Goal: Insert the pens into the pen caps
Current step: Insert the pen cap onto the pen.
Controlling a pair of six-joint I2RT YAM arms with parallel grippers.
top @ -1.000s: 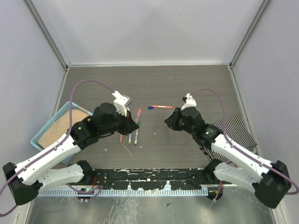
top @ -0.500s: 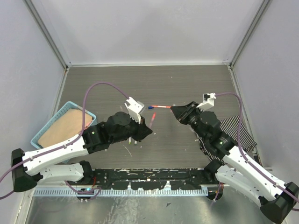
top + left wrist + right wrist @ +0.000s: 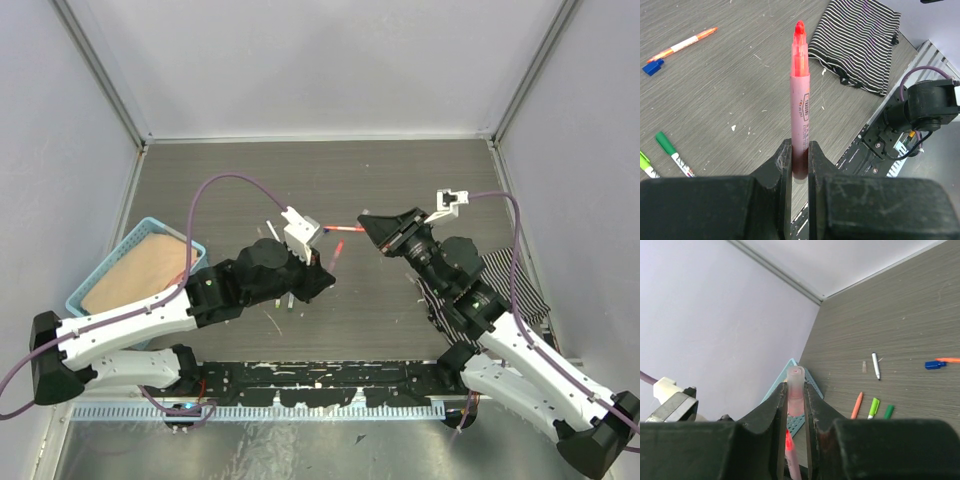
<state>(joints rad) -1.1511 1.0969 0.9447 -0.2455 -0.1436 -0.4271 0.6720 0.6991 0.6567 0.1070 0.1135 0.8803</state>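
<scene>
My left gripper (image 3: 800, 150) is shut on the lower barrel of a pink pen (image 3: 800, 95), whose bare red tip points away from the wrist. My right gripper (image 3: 795, 390) is shut on a translucent pink pen cap (image 3: 796, 380). In the right wrist view the pen's red tip (image 3: 789, 442) shows just below the cap, apart from it. From above, the left gripper (image 3: 322, 270) and the right gripper (image 3: 368, 225) face each other over mid-table. Loose pens lie on the table: orange (image 3: 856, 405), light green (image 3: 873, 407), green (image 3: 888, 411) and white (image 3: 875, 365). A blue cap (image 3: 652, 66) lies beside an orange-ended pen (image 3: 682, 45).
A striped cloth (image 3: 505, 280) lies at the right under the right arm. A light blue basket (image 3: 130, 262) with a tan pad stands at the left edge. Grey walls close the table on three sides. A black rail (image 3: 320, 380) runs along the near edge.
The left arm swung toward the middle of the table. The left gripper carried the pink pen to the right, and the right gripper lifted and turned to face it with the cap.
</scene>
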